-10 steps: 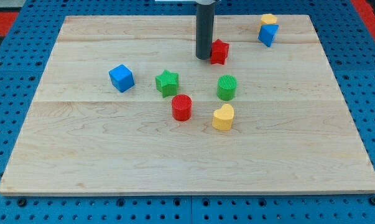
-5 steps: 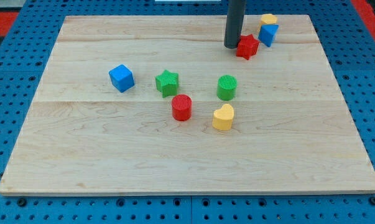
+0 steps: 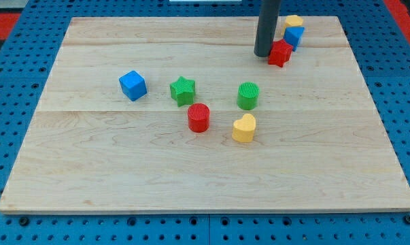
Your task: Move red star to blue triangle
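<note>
The red star (image 3: 281, 53) lies near the view's top right, touching or nearly touching the blue triangle (image 3: 294, 36) just up and right of it. A small yellow block (image 3: 294, 22) sits right behind the blue triangle. My tip (image 3: 263, 54) stands against the red star's left side. The rod rises straight up out of the view's top.
A blue cube (image 3: 132, 85) lies at the left. A green star (image 3: 182, 90), a red cylinder (image 3: 198, 117), a green cylinder (image 3: 247, 95) and a yellow heart (image 3: 244, 128) cluster in the middle of the wooden board (image 3: 89, 170).
My tip has moved to the right and slightly up, pushing the red star from the board's upper middle to beside the blue triangle. The other blocks have not moved.
</note>
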Motion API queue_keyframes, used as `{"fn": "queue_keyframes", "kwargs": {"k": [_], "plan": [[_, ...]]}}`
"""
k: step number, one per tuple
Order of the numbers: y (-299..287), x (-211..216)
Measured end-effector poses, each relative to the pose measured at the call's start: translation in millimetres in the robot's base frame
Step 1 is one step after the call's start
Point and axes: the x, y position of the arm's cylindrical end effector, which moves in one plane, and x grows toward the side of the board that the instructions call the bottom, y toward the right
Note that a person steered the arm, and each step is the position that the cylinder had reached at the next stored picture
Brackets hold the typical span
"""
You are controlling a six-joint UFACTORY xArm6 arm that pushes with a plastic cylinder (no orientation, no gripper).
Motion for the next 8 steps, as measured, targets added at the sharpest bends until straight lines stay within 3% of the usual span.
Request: {"fn": "queue_keyframes", "kwargs": {"k": [8], "plan": [[4,0]]}}
